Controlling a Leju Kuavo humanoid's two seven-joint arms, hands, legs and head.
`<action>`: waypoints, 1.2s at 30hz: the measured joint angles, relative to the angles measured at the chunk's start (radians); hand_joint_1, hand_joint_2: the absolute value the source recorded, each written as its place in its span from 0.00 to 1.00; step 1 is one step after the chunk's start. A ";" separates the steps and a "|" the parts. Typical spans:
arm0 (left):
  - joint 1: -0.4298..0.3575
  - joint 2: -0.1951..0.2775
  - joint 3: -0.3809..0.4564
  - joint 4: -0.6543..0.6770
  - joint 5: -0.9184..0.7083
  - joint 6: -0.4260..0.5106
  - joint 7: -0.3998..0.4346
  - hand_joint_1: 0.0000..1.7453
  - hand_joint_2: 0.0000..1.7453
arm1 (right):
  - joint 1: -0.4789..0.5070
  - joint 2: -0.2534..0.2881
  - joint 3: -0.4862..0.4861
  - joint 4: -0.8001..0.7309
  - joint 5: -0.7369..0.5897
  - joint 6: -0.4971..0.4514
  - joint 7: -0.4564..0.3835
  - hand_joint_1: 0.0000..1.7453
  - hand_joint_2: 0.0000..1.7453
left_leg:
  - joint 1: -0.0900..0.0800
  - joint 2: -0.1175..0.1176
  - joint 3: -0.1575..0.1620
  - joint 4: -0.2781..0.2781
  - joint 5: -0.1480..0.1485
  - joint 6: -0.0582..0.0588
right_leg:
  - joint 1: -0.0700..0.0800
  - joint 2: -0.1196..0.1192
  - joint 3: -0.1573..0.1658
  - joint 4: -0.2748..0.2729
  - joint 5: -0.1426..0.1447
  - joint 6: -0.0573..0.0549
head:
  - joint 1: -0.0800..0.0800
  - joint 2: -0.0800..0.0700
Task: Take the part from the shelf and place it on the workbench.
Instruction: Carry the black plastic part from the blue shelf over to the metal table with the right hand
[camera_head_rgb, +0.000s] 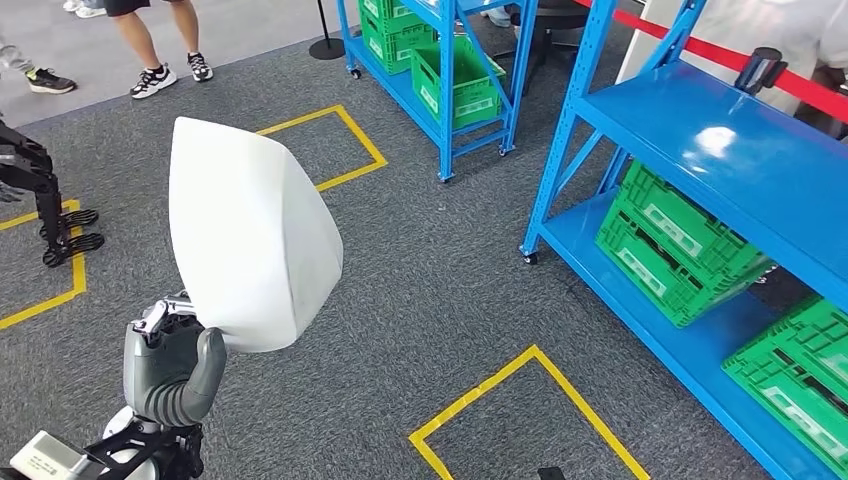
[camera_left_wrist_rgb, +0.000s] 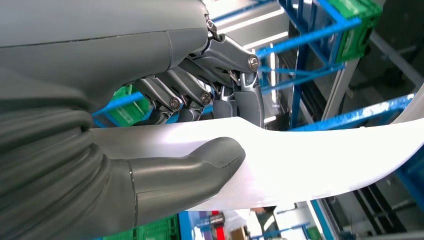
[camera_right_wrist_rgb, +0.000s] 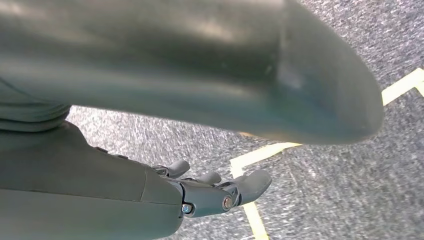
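Observation:
The part (camera_head_rgb: 250, 230) is a large white curved shell, held upright above the grey carpet at the left of the head view. My left hand (camera_head_rgb: 170, 370) grips its lower edge from beneath. In the left wrist view the thumb (camera_left_wrist_rgb: 200, 165) presses one face of the white part (camera_left_wrist_rgb: 310, 165) and the dark fingers (camera_left_wrist_rgb: 240, 100) press the other. My right hand (camera_right_wrist_rgb: 215, 192) hangs over the carpet with its fingers loosely extended and nothing in them.
A blue shelf (camera_head_rgb: 720, 150) with green crates (camera_head_rgb: 670, 240) stands at the right. A second blue rack (camera_head_rgb: 445, 120) with green crates (camera_head_rgb: 455, 80) stands behind. Yellow tape squares (camera_head_rgb: 530, 400) mark the carpet. A person's legs (camera_head_rgb: 160, 50) and another robot's feet (camera_head_rgb: 60, 230) are at the left.

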 joint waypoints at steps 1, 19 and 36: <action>0.000 0.000 0.000 -0.001 0.002 -0.002 0.000 1.00 1.00 | 0.000 0.000 0.000 0.000 -0.001 0.000 0.000 0.00 0.00 | -0.005 0.018 0.026 -0.048 0.012 0.007 | 0.002 -0.010 0.002 0.000 -0.001 0.003 | 0.000 0.000; 0.005 -0.008 0.001 0.007 -0.019 0.000 0.002 1.00 1.00 | 0.003 0.000 0.000 0.000 0.035 -0.004 0.016 0.00 0.00 | 0.011 -0.193 0.005 -0.070 0.042 0.001 | -0.018 0.159 -0.008 0.013 0.000 0.035 | 0.008 0.000; 0.020 -0.007 0.003 0.027 -0.016 0.002 0.000 1.00 1.00 | 0.004 0.000 0.001 0.000 0.051 0.006 0.020 0.00 0.00 | -0.013 -0.008 0.034 -0.082 0.025 0.037 | 0.001 -0.036 0.008 0.010 -0.014 0.026 | 0.000 0.000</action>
